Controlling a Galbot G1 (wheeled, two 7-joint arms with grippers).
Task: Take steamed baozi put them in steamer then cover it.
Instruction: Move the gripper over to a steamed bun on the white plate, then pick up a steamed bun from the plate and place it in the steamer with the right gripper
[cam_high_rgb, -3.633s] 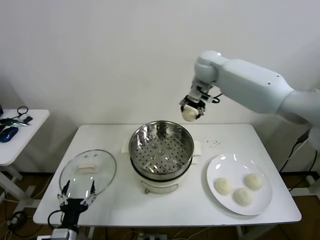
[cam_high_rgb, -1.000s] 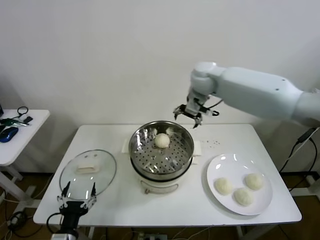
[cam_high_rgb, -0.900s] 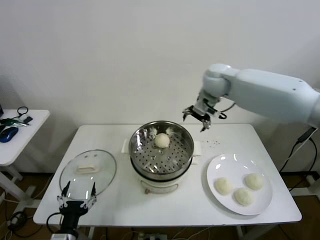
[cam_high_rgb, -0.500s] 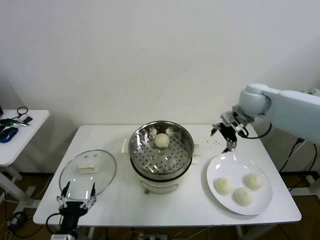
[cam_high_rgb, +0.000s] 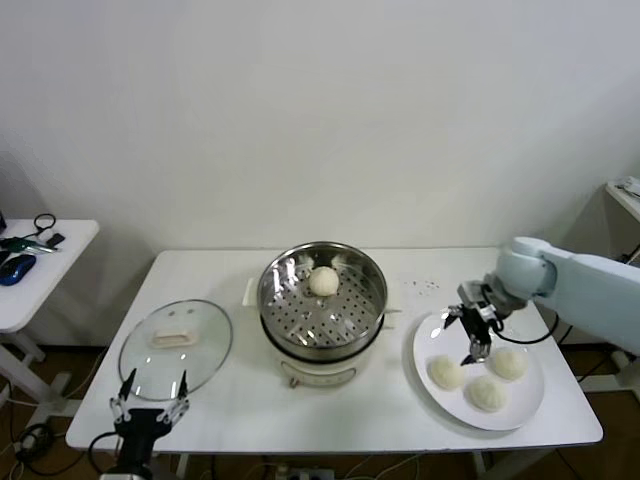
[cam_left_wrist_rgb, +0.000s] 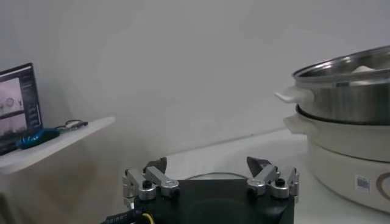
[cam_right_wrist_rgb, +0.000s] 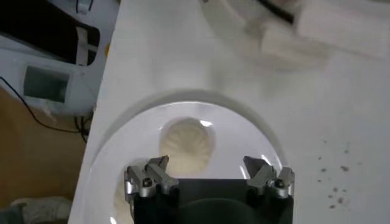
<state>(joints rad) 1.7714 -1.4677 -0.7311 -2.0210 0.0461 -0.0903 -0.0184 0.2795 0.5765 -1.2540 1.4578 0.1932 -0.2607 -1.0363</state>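
Note:
The steamer (cam_high_rgb: 323, 300) stands mid-table, a steel basket on a white pot base. One baozi (cam_high_rgb: 323, 281) lies in it at the far side. Three baozi (cam_high_rgb: 445, 372) (cam_high_rgb: 487, 392) (cam_high_rgb: 508, 363) lie on the white plate (cam_high_rgb: 528, 398) at the right. My right gripper (cam_high_rgb: 472, 335) is open and empty, low over the plate's left part; in the right wrist view it (cam_right_wrist_rgb: 208, 167) hangs above one baozi (cam_right_wrist_rgb: 187, 139). My left gripper (cam_high_rgb: 148, 395) is open and parked at the table's front left, by the glass lid (cam_high_rgb: 176, 343); the left wrist view shows it (cam_left_wrist_rgb: 210, 167) and the steamer (cam_left_wrist_rgb: 347, 91).
A small side table (cam_high_rgb: 30, 260) with a blue mouse and cables stands at the far left. Dark specks (cam_high_rgb: 425, 286) lie on the table between steamer and plate. The table's front edge runs just below the plate and lid.
My right gripper let the baozi go into the steamer, then swung right and down to just above the plate. The left arm has hardly moved.

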